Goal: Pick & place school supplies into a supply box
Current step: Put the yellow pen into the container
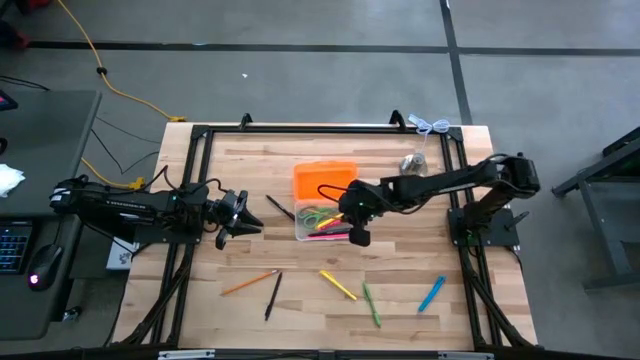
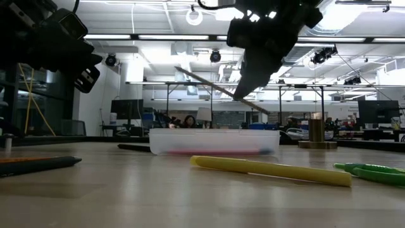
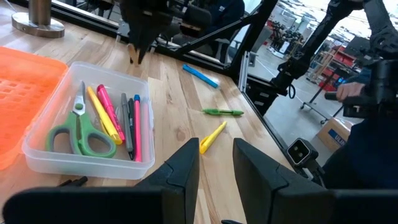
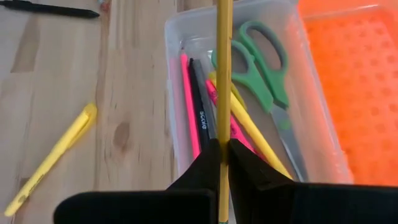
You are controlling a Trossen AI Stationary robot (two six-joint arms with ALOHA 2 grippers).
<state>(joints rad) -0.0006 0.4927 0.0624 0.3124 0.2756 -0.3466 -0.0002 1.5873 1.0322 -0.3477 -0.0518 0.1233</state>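
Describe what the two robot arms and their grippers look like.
Both arms are dark, nearly black, jointed tubes. The left arm carries small white lettering and black cables along it. The left gripper and the right gripper each end in two flat, blocky black fingers.

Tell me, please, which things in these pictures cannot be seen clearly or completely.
- Pencil held by the right gripper: its upper end is cut off by the top edge in the right wrist view.
- Supply box contents: only a pink blur through the wall in the low view.
- Metal cylinder on a round base: too small in the high view.
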